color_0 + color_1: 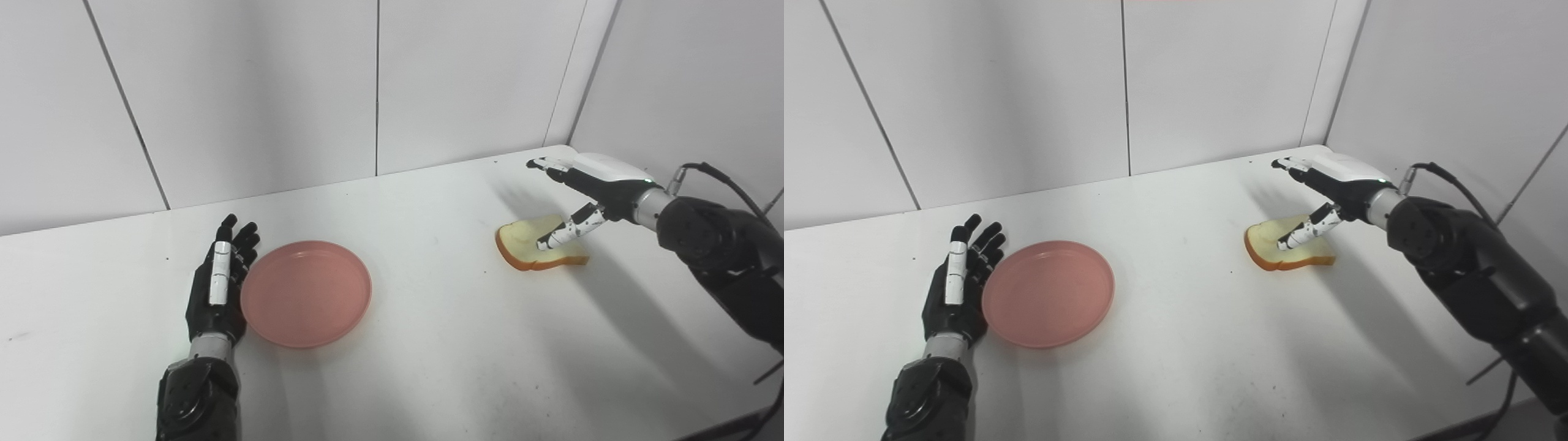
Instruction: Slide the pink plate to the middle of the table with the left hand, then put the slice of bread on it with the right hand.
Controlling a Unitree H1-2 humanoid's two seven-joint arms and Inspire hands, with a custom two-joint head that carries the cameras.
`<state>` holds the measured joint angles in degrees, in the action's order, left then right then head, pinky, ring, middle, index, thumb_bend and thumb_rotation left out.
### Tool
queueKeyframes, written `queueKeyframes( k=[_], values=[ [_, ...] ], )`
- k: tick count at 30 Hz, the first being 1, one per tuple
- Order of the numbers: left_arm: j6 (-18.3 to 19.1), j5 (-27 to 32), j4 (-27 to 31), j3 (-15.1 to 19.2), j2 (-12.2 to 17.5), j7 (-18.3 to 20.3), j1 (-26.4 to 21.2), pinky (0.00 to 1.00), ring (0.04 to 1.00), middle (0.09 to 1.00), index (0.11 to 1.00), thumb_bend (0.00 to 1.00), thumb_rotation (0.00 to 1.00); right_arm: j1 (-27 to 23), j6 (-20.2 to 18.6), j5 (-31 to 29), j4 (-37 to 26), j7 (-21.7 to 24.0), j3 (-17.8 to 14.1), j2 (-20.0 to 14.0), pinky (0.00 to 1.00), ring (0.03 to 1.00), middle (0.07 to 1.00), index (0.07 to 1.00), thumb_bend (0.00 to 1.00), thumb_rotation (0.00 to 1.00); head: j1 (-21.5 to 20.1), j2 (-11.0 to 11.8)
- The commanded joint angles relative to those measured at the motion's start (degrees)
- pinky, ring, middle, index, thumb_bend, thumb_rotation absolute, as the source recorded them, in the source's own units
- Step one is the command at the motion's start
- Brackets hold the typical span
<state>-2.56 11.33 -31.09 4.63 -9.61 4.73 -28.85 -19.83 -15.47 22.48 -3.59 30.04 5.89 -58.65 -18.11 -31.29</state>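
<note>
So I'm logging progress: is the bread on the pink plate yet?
No, the slice of bread lies on the table under the right hand, well apart from the empty pink plate.

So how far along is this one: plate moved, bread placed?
Nothing finished. The plate sits left of centre, empty, with the open left hand flat along its left rim, apparently set to slide it. The bread lies on the table at the right, under the open right hand, not gripped. Left: the slide, then pick and place.
</note>
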Motion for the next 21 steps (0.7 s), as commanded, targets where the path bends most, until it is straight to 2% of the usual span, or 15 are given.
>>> queueKeyframes(
  k=[1, 5, 12, 17, 21],
  values=[
    [2.4, 0.5, -1.9, 0.1, -0.4, -0.6, 1.8, 0.96, 0.885, 0.845, 0.908, 0.88, 0.75, -4.1, 2.8, 2.1, 0.7, 1.8, 0.9, -3.4, 1.0, 1.0, 1.0, 0.965, 1.0, 0.36, -0.2, 0.0],
    [2.3, 0.4, -2.2, 0.1, -0.3, -0.6, 1.7, 0.97, 0.893, 0.845, 0.93, 0.87, 0.75, -7.8, 3.4, 4.7, 2.8, 6.1, 4.2, -3.9, 1.0, 1.0, 1.0, 0.982, 1.0, 0.39, -0.1, 0.0],
    [2.3, 0.2, -2.5, 0.0, -0.7, -1.0, 1.8, 0.96, 0.89, 0.848, 0.935, 0.88, 0.75, -11.4, 3.4, 7.6, 3.8, 10.5, 6.9, -3.1, 1.0, 1.0, 1.0, 0.989, 1.0, 0.37, 0.3, 0.0],
    [2.0, 0.0, -2.6, -0.1, -0.6, -0.9, 1.8, 0.97, 0.892, 0.846, 0.937, 0.88, 0.75, -11.6, 6.5, 10.7, 4.6, 8.1, 7.6, -1.7, 1.0, 1.0, 1.0, 0.974, 1.0, 0.4, 0.4, 0.0],
    [1.9, -0.6, -2.6, -0.5, -0.5, -1.1, 1.9, 0.95, 0.891, 0.837, 0.939, 0.89, 0.76, -12.1, 6.9, 12.7, 5.4, 8.1, 8.0, -0.2, 1.0, 1.0, 1.0, 0.961, 1.0, 0.37, 0.4, 0.0]
  ],
)
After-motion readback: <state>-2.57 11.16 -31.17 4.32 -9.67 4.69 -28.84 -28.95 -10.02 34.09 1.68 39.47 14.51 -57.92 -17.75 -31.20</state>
